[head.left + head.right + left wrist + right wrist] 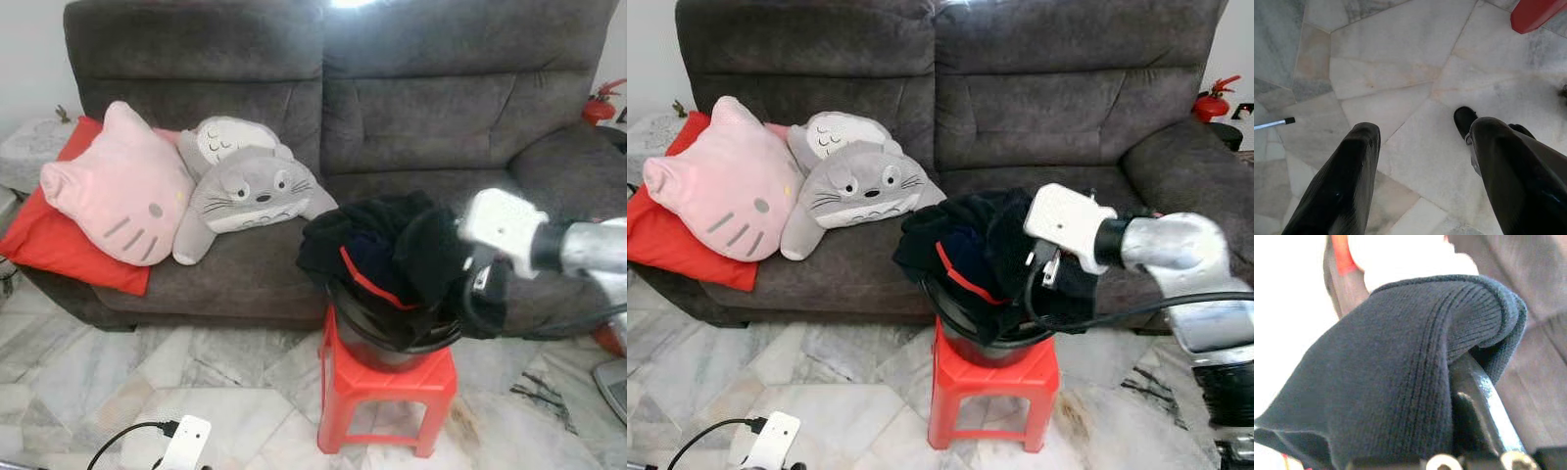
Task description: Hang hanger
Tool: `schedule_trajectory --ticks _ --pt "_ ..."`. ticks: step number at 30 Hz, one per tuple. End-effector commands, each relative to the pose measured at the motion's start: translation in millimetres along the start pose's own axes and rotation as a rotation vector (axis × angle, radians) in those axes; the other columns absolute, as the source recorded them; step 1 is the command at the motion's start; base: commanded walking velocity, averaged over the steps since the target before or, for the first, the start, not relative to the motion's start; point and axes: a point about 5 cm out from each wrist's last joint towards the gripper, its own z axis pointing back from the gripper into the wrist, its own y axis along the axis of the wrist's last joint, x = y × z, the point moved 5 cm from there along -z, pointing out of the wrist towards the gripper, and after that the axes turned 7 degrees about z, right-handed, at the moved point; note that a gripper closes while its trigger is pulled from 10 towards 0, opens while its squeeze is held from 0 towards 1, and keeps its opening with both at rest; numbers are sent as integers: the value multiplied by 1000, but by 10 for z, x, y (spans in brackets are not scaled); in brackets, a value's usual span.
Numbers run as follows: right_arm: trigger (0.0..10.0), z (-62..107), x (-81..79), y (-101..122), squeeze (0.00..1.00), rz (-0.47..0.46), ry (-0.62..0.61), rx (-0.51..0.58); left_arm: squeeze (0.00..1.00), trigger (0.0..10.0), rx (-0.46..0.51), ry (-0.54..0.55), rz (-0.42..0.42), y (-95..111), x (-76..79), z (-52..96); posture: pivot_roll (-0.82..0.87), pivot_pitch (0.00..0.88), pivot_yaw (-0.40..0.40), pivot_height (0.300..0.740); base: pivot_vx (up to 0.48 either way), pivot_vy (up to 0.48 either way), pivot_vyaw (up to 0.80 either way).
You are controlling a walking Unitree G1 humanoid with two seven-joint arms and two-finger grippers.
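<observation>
Your right gripper (1043, 266) is down at the black bucket (392, 345) on the red stool (387, 394), in front of the sofa (411, 108). It holds a cloth up at the side of the pile of dark clothes (367, 240) there. In the right wrist view a dark knit cloth (1396, 367) lies draped over one finger (1481, 406) and covers the rest. So you cannot tell how far the claw is closed.

It looks like you are at the first step: lifting a dark cloth out of the bucket. No hanger can be made out. If it is there, it sits under the clothes, so which way it points and how its long side runs cannot be told. A thin red strip (364, 279) peeks out of the pile, but what it is stays unclear.

Next, you likely need to keep lifting slowly and check what comes up.

Your left gripper (1420, 161) hangs spread over the marble floor (1400, 63).
</observation>
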Motion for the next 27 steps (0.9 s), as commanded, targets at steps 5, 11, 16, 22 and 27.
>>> schedule_trajectory --ticks 5,11,16,22,27 --pt "10000 186 -48 -166 0 56 73 -148 0 10000 -13 3 -2 -31 -37 5 -240 0 59 727 0 0 0" --pt "10000 303 184 -555 0 140 -55 -378 0 10000 -16 1 -2 -39 -41 6 -242 0 61 727 0 0 0" --pt "10000 60 618 -159 0 -125 -430 -55 0 10000 -16 4 5 -39 -64 8 -239 0 57 727 0 0 0" --pt "10000 -173 546 -484 0 -474 -716 -66 0 10000 -12 4 10 -37 -73 9 -237 0 57 727 0 0 0" --pt "10000 -395 104 -685 0 -672 -720 -154 0 10000 -12 4 14 -41 -81 11 -238 0 58 727 0 0 0"
